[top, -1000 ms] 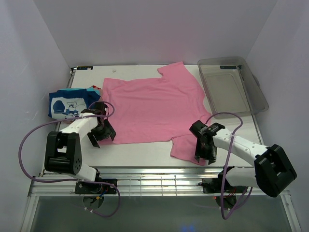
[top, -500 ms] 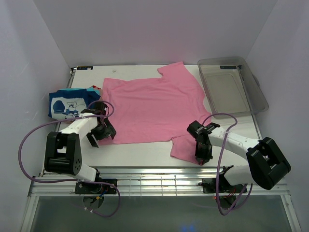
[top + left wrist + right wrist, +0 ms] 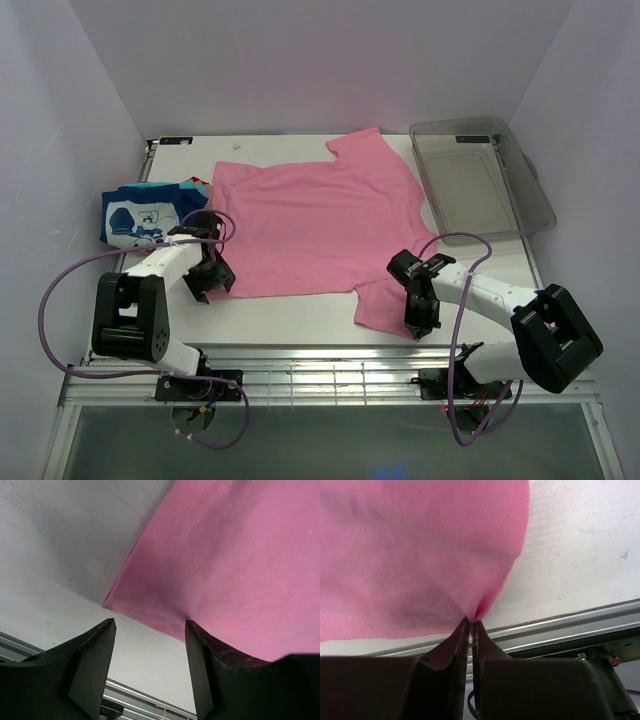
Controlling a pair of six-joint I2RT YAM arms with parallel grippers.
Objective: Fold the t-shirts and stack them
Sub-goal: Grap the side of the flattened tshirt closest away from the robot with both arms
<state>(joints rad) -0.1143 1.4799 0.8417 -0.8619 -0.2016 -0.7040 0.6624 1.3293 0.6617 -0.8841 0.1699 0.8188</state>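
The pink t-shirt point(image 3: 315, 225) lies spread flat on the white table, one sleeve reaching toward the near edge. My right gripper point(image 3: 417, 322) point(image 3: 471, 622) is shut on that sleeve's outer edge, and the pink cloth point(image 3: 420, 555) puckers into its tips. At the shirt's near-left corner my left gripper point(image 3: 207, 282) point(image 3: 150, 630) stands open and low over the table. Its right finger point(image 3: 200, 655) touches the pink hem point(image 3: 150, 605); nothing is pinched. A folded stack of t-shirts point(image 3: 140, 215), blue with a white print on top, rests at the left.
A clear plastic bin point(image 3: 480, 180) sits at the back right, just beyond the shirt's far sleeve. The table's metal front rail point(image 3: 330, 355) runs close below both grippers. White walls close in the left, right and back.
The right gripper closed on the near sleeve's edge. The left gripper's jaws narrowed a little and edged toward the shirt's corner.
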